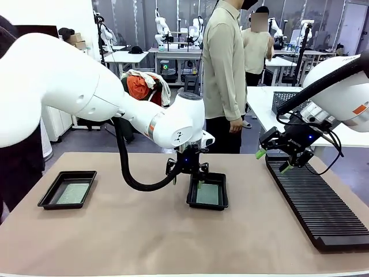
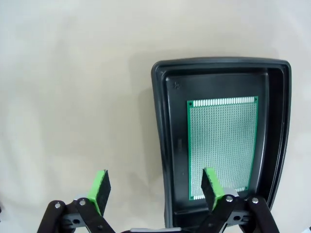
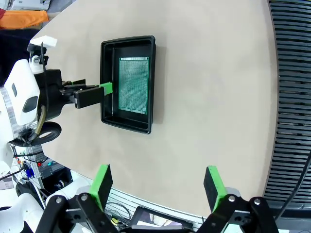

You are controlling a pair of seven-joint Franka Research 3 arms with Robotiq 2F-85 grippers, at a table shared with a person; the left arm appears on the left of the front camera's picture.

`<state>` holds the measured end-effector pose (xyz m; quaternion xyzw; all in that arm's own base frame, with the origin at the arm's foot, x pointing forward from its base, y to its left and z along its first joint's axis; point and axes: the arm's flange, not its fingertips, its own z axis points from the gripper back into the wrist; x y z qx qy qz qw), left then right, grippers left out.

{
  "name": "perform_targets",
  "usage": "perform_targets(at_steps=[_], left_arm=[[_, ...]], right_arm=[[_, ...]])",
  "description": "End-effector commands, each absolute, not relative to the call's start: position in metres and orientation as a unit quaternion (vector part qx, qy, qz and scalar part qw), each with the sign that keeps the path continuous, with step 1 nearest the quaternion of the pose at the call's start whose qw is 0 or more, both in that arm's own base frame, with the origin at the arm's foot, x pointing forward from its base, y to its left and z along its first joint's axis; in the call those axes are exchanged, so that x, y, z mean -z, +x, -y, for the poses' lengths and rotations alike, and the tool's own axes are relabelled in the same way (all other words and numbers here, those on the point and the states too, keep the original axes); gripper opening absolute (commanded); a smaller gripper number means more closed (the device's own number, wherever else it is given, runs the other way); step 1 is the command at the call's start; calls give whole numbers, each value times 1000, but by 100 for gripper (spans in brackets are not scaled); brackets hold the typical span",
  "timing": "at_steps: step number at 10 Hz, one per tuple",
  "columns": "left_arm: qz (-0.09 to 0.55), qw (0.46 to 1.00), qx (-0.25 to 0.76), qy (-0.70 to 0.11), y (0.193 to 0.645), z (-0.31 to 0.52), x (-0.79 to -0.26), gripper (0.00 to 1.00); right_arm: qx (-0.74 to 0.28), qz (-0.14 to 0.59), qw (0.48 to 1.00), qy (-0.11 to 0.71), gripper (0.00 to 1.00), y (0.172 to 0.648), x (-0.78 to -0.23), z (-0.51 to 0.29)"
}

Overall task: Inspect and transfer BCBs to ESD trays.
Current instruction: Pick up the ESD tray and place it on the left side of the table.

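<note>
I log, near to far: long black ribbed slotted rack (image 1: 316,203), right, bare; shallow black plastic tray (image 1: 68,189), left, holding a flat green circuit board (image 1: 71,193); second identical tray (image 1: 208,191), centre, holding another board (image 2: 223,147); left gripper (image 1: 188,171) above its near-left rim, jaws wide, empty; right gripper (image 1: 277,160) over the rack's far end, jaws wide, empty; person (image 1: 225,75) standing beyond.

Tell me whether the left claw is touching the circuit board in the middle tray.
Apart. In the left wrist view, the open left claw hangs above the tray, and the circuit board lies flat on the tray floor with neither pad on it.
</note>
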<state>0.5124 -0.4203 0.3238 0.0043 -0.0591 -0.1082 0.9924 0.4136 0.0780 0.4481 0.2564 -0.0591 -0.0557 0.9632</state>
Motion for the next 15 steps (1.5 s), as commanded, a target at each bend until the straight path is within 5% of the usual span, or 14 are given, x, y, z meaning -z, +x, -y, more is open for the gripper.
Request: perform_targets(at_steps=[1, 4, 13, 15], left_arm=[[80, 993, 90, 8, 518, 426, -317, 100], [82, 993, 81, 12, 522, 428, -311, 92], [78, 994, 75, 1, 523, 422, -307, 36], [75, 994, 76, 3, 523, 423, -306, 31]], right_arm=[[66, 56, 964, 252, 100, 413, -450, -79], [66, 56, 964, 252, 100, 413, -450, -79], [66, 56, 964, 252, 100, 413, -450, -79], [66, 56, 964, 252, 100, 413, -450, -79]])
